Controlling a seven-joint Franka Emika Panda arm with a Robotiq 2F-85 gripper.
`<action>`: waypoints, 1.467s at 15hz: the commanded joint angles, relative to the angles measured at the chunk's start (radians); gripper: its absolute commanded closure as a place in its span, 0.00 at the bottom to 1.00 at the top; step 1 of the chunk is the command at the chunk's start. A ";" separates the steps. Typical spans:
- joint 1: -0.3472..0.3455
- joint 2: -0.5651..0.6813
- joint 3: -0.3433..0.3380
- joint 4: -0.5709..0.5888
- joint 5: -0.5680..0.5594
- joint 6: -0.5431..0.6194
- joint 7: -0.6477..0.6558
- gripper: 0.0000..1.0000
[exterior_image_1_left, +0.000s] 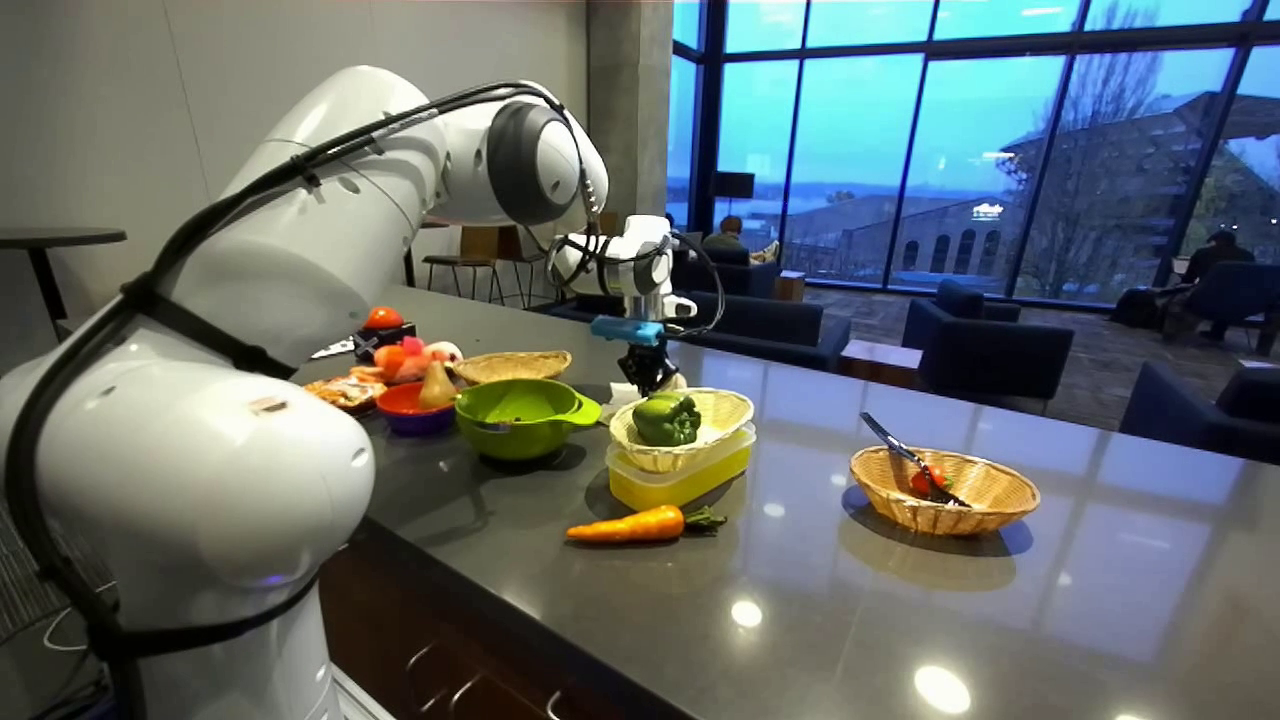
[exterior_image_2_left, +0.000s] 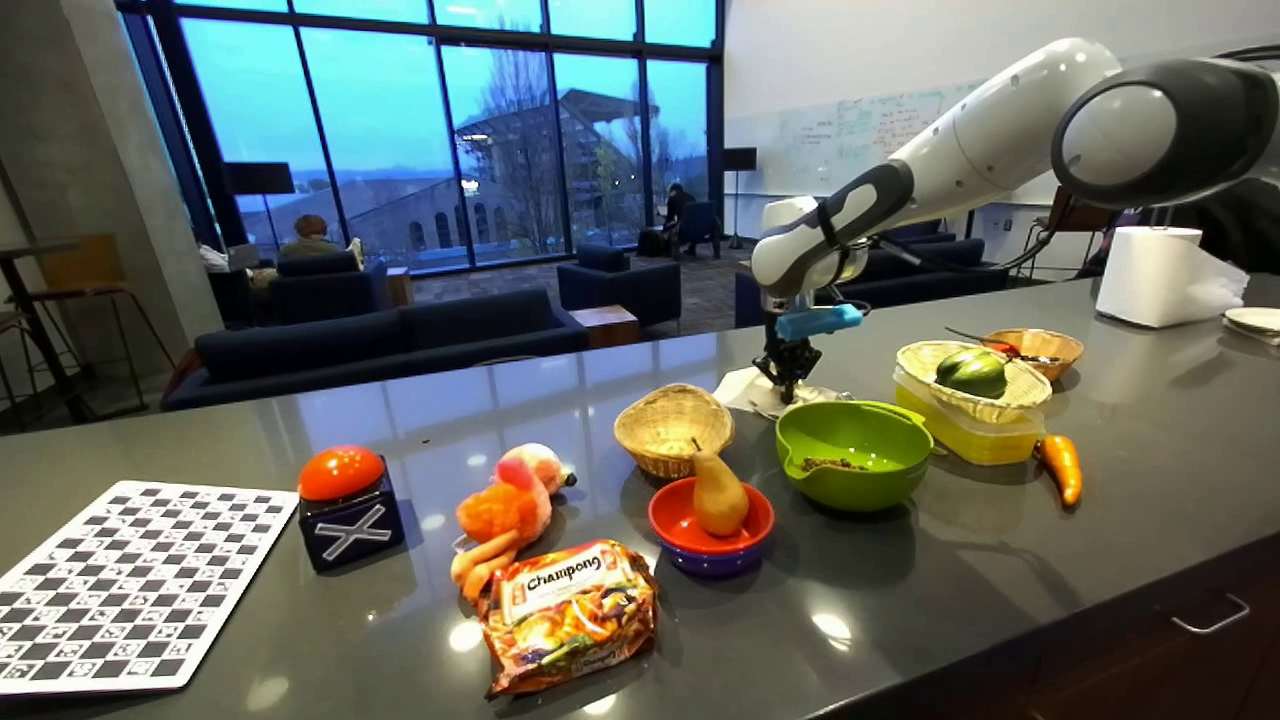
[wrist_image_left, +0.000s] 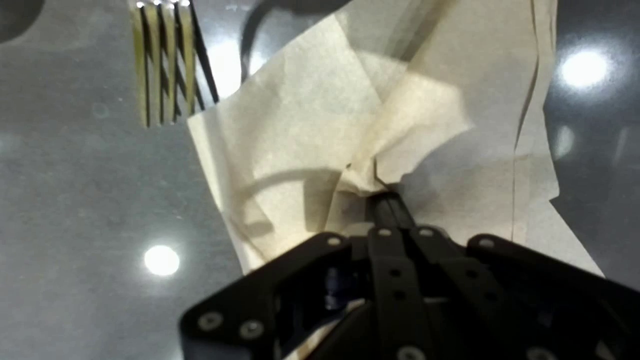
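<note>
Your gripper (wrist_image_left: 386, 200) is clamped narrow on a fold of paper napkin (wrist_image_left: 305, 120), spread toward twelve o'clock in the wrist view. A fork (wrist_image_left: 171, 60) lies at ten o'clock, just beside it.

The hand (wrist_image_left: 384, 200) is black, the paper napkin (wrist_image_left: 300, 125) cream. Around the hand in an exterior view, the bell pepper (exterior_image_2_left: 972, 372) at three o'clock is green, the upper bowl (exterior_image_2_left: 672, 514) at seven red, the lower bowl (exterior_image_2_left: 712, 564) purple, the checkerboard (exterior_image_2_left: 140, 590) at eight black and white.
</note>
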 joint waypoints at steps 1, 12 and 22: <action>-0.005 -0.003 0.008 0.014 -0.004 -0.031 0.000 1.00; -0.009 -0.003 0.016 0.014 0.004 -0.026 -0.004 1.00; -0.003 -0.007 0.012 0.012 -0.003 -0.034 0.005 0.42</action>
